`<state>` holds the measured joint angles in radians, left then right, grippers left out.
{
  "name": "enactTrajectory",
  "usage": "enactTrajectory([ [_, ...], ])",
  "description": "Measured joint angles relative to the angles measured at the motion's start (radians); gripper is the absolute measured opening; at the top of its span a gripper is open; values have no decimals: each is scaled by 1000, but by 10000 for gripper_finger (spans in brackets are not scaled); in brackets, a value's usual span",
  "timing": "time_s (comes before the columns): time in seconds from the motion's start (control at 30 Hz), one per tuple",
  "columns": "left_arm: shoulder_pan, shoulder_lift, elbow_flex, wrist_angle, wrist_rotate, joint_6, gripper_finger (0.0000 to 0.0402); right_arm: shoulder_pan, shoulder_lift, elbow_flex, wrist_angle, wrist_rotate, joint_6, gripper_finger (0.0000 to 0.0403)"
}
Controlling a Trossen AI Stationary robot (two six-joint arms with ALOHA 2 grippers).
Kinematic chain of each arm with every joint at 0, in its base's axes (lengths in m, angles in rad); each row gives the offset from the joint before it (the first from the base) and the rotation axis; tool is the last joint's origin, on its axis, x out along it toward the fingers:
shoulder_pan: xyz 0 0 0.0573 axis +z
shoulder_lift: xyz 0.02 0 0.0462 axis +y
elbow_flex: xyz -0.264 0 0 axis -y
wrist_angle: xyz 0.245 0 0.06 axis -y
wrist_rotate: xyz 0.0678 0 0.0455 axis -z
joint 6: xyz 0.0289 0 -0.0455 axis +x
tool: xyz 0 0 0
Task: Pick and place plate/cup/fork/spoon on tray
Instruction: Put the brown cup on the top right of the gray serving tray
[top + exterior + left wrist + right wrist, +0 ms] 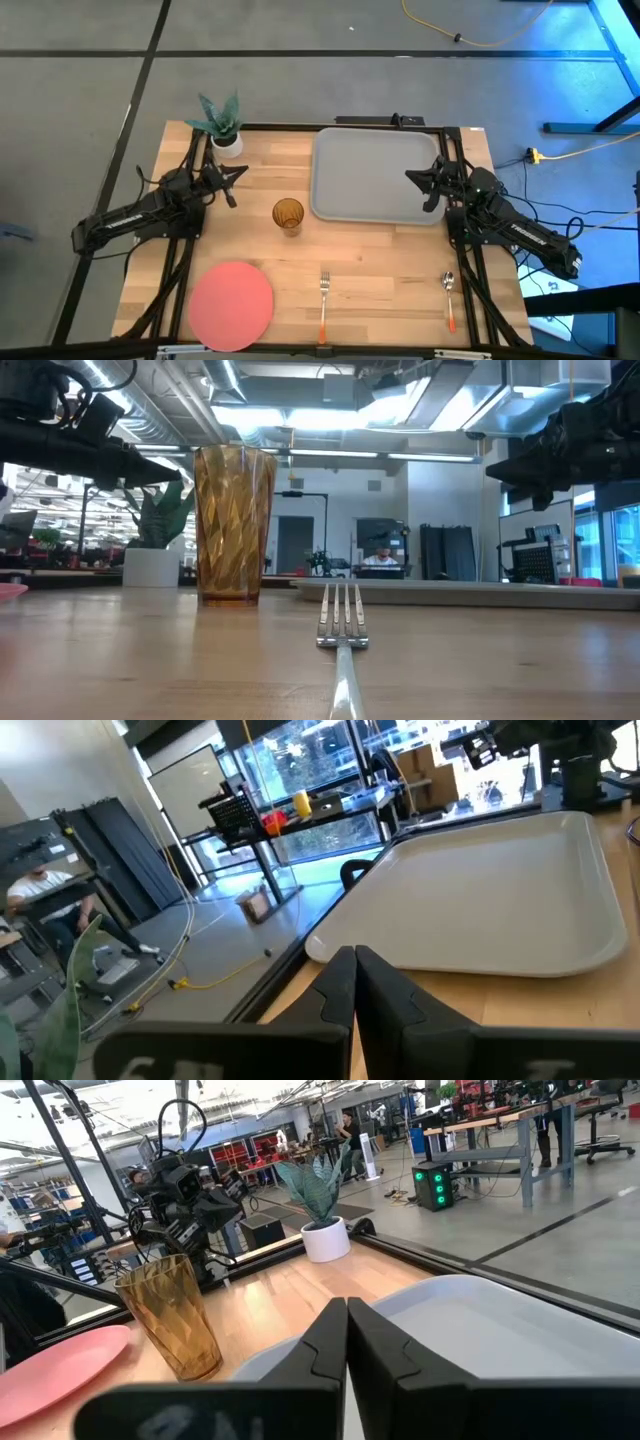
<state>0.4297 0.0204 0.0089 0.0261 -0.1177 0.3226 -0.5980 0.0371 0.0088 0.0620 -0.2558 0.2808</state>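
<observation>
basically nothing is on the grey tray [375, 170] yet. it lies flat at the far centre-right of the wooden table [400, 265], long axis running left-right. amber cup [288, 214] stands upright just left of the tray's near-left corner, apart from it. coral-red plate [231, 303] lies flat at the near-left of the table. fork [324, 300] lies at near centre, long axis near-far, tines pointing far toward the tray, orange handle toward the near edge. spoon [450, 298] lies at near right, roughly parallel to the fork, bowl pointing far, orange handle near.

left gripper [238, 177] hangs above the far-left table, just near of the white pot with green plant [224, 127], pointing right toward the tray; fingers [338, 988] pressed together, holding nothing. right gripper [415, 180] hangs over the tray's right part, pointing left toward the cup; its fingers [330, 1342] are pressed together too, nothing between them.

low view: fork tines point away from the camera, cup behind them to the left.
</observation>
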Motion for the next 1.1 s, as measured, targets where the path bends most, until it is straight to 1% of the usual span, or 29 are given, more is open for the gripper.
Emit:
enactTrajectory([
  [0.07,0,0,0,0,0,2,0,0,0,0,0,0,10,13],
  [0.13,0,0,0,6,-3,1,0,0,0,0,2,0,54,13],
  [0.23,0,0,0,13,-3,-22,0,0,0,0,56,-3,114,13],
  [0.4,0,0,14,52,8,-102,0,0,-1,0,257,-126,237,13],
  [0.43,0,0,30,50,5,-113,0,0,-1,4,283,-137,265,13],
  [0.5,0,0,77,24,-10,-134,0,0,0,33,273,-139,300,13],
  [0.53,0,0,107,-9,-13,-134,0,0,0,57,248,-139,301,13],
  [0.6,-1,0,178,-94,-13,-130,0,0,0,127,146,-134,253,11],
  [0.7,-1,17,296,-238,-8,-136,0,0,16,266,-97,-70,155,5],
  [0.8,-1,57,394,-389,-3,-148,0,0,68,419,-329,-2,86,4],
  [0.87,-1,99,454,-447,-25,-181,0,0,121,511,-447,32,54,3],
  [0.93,-1,150,502,-502,-54,-207,0,0,189,591,-524,41,27,3],
  [1.0,-1,208,546,-527,-64,-218,0,0,268,659,-571,39,9,2],
  [1.1,-1,306,610,-558,-64,-273,0,0,411,752,-640,24,-26,2],
])
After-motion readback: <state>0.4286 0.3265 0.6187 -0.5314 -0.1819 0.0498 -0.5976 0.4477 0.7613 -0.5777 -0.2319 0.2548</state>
